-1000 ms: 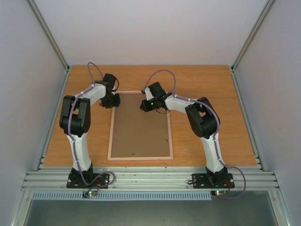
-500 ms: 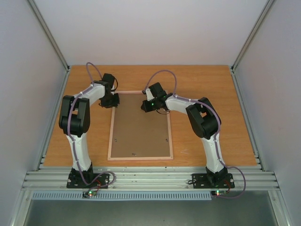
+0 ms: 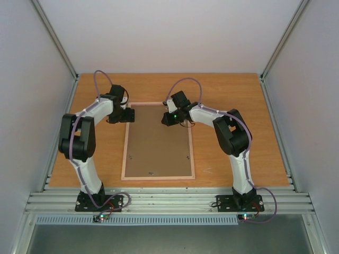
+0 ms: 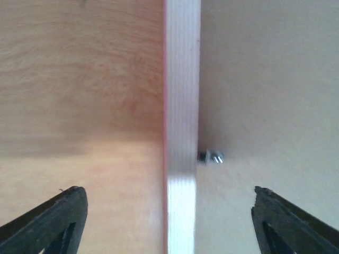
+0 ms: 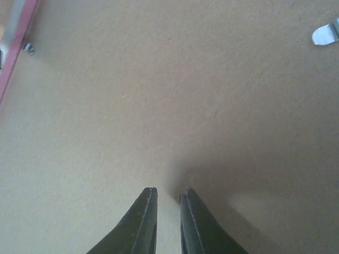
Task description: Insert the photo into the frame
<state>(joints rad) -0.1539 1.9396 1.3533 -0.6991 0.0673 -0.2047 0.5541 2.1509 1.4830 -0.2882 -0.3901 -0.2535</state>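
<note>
One frame [image 4: 183,79]: rail under your left gripper [image 4: 167,193], between the jaws.
left gripper: wide, empty.
right gripper [image 5: 168,194]: narrow, empty, backing board [image 5: 159,95] beneath tips.

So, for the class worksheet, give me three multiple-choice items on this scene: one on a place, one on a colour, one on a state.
1. Which part of the frame is the right hand over?
A its near rail; B the backing board; C its right rail.
2. The frame's border is:
A black; B blue; C pale pink.
3. The left hand is:
A open; B shut, empty; C shut on the rail.

Key:
1 B: brown board fills the right wrist view under the fingertips.
2 C: a pink rail crosses that view's corner.
3 A: its fingers stand wide apart, one on each side of the rail.
</note>
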